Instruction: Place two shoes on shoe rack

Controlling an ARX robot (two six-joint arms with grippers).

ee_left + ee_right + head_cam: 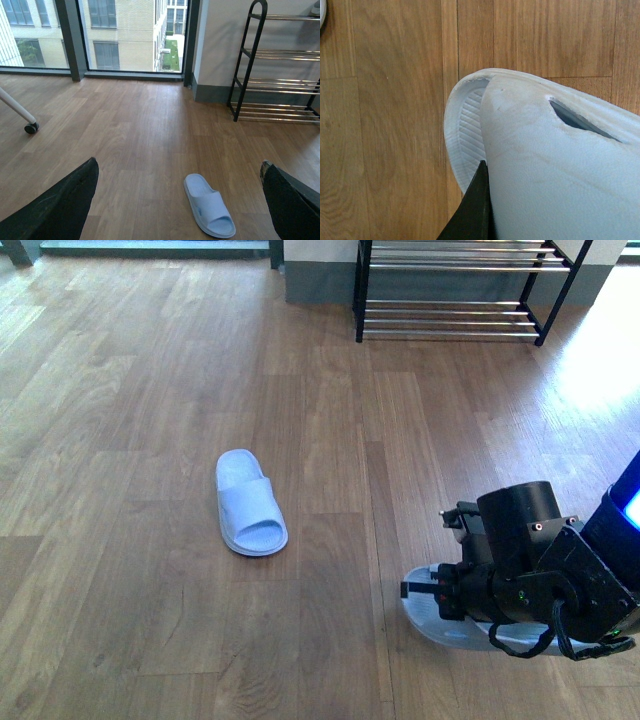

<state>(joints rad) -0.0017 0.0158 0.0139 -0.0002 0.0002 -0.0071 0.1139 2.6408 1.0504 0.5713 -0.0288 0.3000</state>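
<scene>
Pale blue slide (545, 175), ribbed footbed.

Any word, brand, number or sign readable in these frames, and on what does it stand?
No readable text in any view.
On the free pale blue slide: no brand or size mark shows.
On the second slide, close in the right wrist view: bare foam, no lettering.
On the shoe rack: no label shows.
</scene>
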